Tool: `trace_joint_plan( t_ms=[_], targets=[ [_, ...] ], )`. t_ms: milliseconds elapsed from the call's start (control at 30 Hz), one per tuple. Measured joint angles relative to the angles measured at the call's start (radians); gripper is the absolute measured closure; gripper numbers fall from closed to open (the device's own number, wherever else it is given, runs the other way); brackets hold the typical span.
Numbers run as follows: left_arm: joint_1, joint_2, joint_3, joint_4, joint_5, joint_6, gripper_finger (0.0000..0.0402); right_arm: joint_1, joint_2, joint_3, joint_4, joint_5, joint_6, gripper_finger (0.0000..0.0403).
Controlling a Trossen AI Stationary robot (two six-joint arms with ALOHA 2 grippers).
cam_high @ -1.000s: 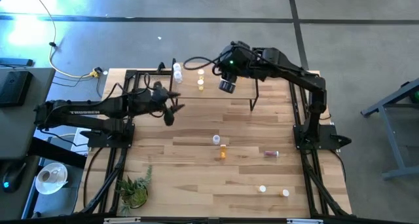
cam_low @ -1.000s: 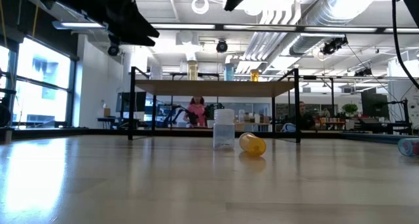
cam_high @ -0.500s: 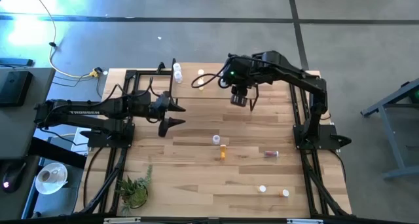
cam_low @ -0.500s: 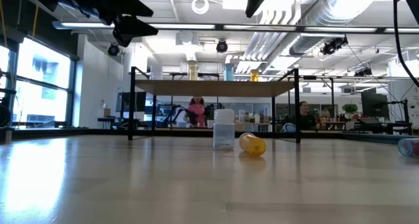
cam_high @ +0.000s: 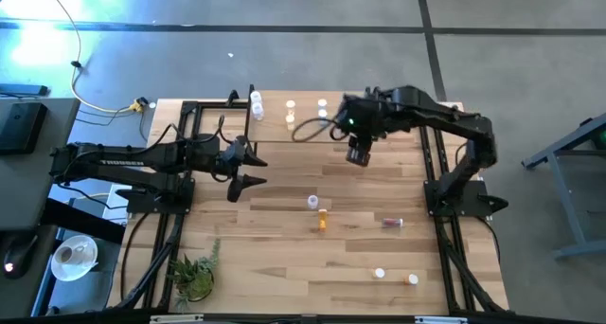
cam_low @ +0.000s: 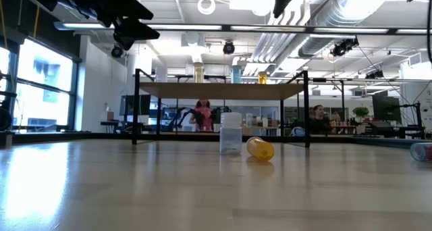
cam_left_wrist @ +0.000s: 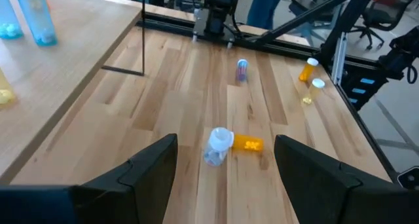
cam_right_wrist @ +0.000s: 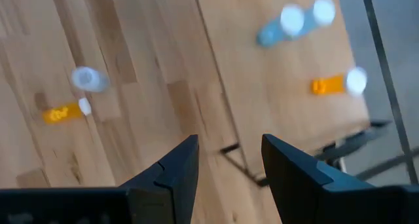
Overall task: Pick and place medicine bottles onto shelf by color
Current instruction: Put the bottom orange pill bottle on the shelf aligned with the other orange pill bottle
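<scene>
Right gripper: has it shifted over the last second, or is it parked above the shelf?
Yes. In the high view the right gripper has swung from over the shelf toward the table's front, now at the shelf's front edge near its right end, jaws open and empty.

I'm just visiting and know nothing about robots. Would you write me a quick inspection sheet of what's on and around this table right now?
Surface: wooden table, bare between items.
Job's things: clear bottle upright beside orange bottle lying down mid-table; three more bottles near the front right; several bottles on the shelf.
Clutter: small potted plant at the front left corner.
End effectors: left end effector open, empty, above the table's left part; right end effector empty, open, at the shelf's front edge.
Cables: yellow cable on the floor.
Surroundings: people seated in the room behind.
</scene>
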Motion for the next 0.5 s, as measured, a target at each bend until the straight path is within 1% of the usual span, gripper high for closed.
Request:
trace_joint_plan(
  t_ms=[200,500],
  targets=[
    [0.0,0.0,0.0,0.002,-0.001,0.0,0.0158,0.067,-0.146,-0.265,0.113,0.009,0.161,0.0245],
    [0.0,0.0,0.0,0.001,-0.003,0.0,0.0158,0.209,-0.31,-0.551,0.156,0.011,0.475,0.0245]
  ],
)
